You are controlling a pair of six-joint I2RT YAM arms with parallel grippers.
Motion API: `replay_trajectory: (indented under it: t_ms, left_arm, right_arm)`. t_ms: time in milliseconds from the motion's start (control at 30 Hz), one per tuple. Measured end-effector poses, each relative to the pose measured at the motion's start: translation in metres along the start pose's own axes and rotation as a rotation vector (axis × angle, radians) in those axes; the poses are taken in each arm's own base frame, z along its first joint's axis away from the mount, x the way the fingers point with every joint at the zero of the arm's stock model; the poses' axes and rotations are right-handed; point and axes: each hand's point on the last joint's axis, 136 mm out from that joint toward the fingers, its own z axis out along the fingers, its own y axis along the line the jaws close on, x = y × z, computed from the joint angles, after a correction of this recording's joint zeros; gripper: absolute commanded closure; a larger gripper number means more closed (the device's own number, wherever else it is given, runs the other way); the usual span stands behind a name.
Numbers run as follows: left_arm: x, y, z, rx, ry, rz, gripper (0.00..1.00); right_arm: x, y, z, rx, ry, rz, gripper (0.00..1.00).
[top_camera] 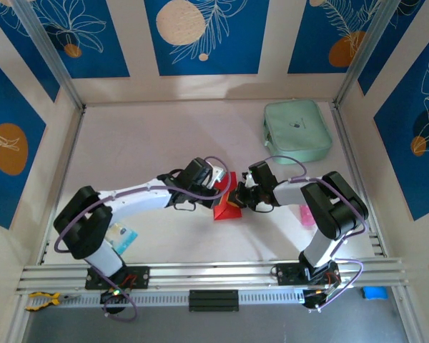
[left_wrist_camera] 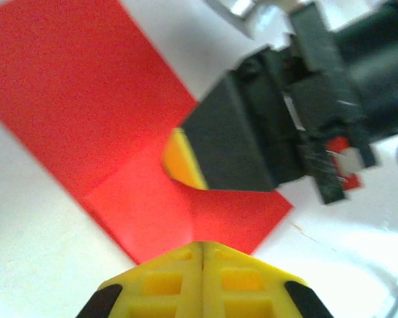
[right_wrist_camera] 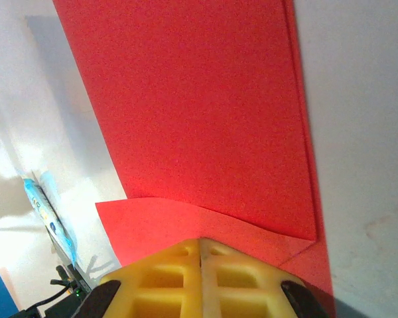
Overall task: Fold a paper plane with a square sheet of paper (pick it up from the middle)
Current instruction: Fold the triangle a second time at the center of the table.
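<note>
L end effector (top_camera: 218,187) & R end effector (top_camera: 240,195) closed, tips at square sheet of paper (top_camera: 227,207); early folds only, plane unfinished.

**Both arms reached inward at mid-counter, jaws shut.**
The left arm (top_camera: 136,193) bent at a raised elbow near its base and stretched its forearm to the right. The right arm (top_camera: 336,207) folded over its own base and stretched left. The left gripper (top_camera: 224,188) and right gripper (top_camera: 238,196) faced each other tip to tip, close together, each with its yellow jaws pressed flat together.
</note>
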Motion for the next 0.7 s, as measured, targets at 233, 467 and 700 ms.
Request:
replay_trajectory:
  t_ms: [233, 467, 700]
  left_arm:
    - [0.016, -0.021, 0.022, 0.16, 0.114, -0.033, 1.0]
    - [0.03, -0.02, 0.037, 0.191, 0.177, -0.071, 1.0]
    - [0.03, -0.019, 0.042, 0.189, 0.177, -0.079, 1.0]
  right_arm:
    - [0.0, 0.0, 0.0, 0.0, 0.0, 0.0, 1.0]
    - [0.0, 0.0, 0.0, 0.0, 0.001, 0.001, 1.0]
    - [0.0, 0.0, 0.0, 0.0, 0.0, 0.001, 1.0]
